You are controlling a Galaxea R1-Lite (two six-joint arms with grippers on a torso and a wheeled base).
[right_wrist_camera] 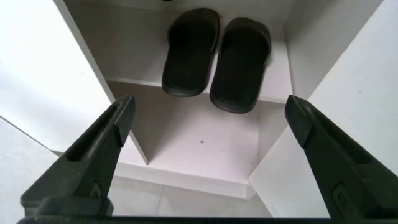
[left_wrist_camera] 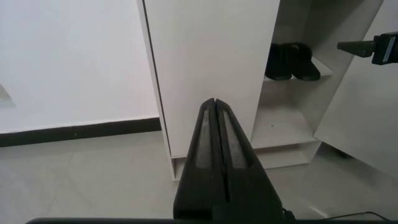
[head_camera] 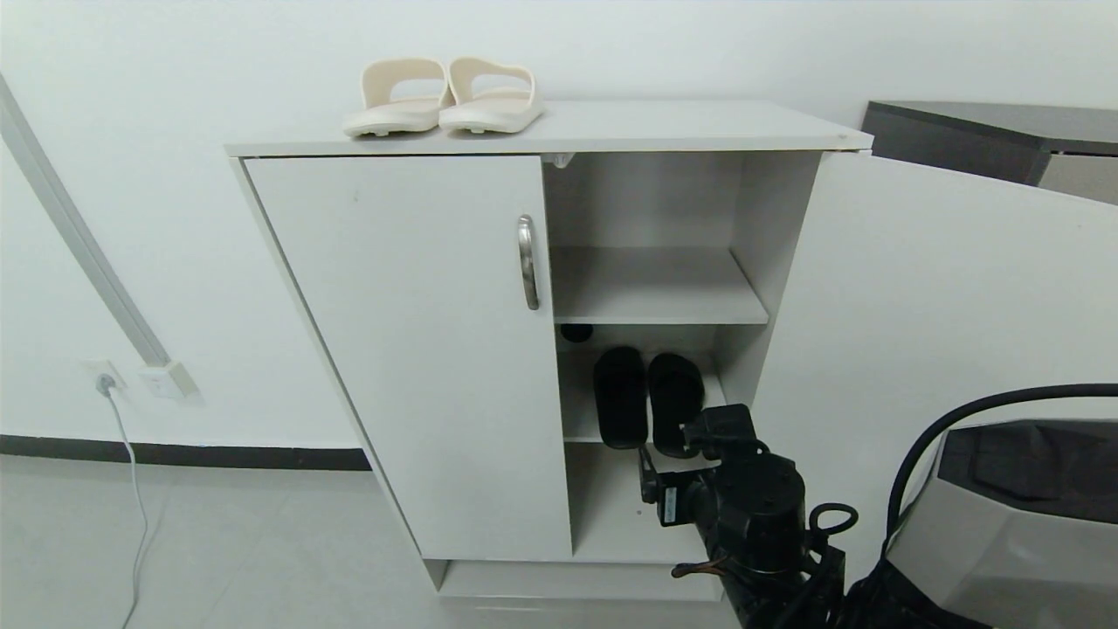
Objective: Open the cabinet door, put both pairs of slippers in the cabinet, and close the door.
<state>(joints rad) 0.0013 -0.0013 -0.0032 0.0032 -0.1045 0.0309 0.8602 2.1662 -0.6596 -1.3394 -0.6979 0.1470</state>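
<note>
Black slippers: the pair lies side by side on the middle shelf in the right half of the cabinet. Their near ends reach just past the shelf's front edge, straight ahead of the right jaws and slightly above them.
Cream slippers: they sit touching each other on the cabinet top, over the closed half and well above both grippers.
Right door: it is swung wide open and stands beside the right jaws on their outer side.
Left door: it is closed, and its handle is at the edge that borders the opening.
Open room: the opening runs from the left door's edge to the cabinet's right wall. The upper shelf is above the black pair and the bottom shelf below it.
Right gripper: its jaws are wide apart, hold nothing and touch nothing. It hangs just outside the opening, between the middle and bottom shelves.
Left gripper: its jaws are pressed together with nothing between them. It is low over the floor, well apart from the closed door it faces.
Right wrist view: the black pair is framed between the spread fingers, with the bottom shelf below.
Left wrist view: the black pair shows from the side, with the right gripper near it.
</note>
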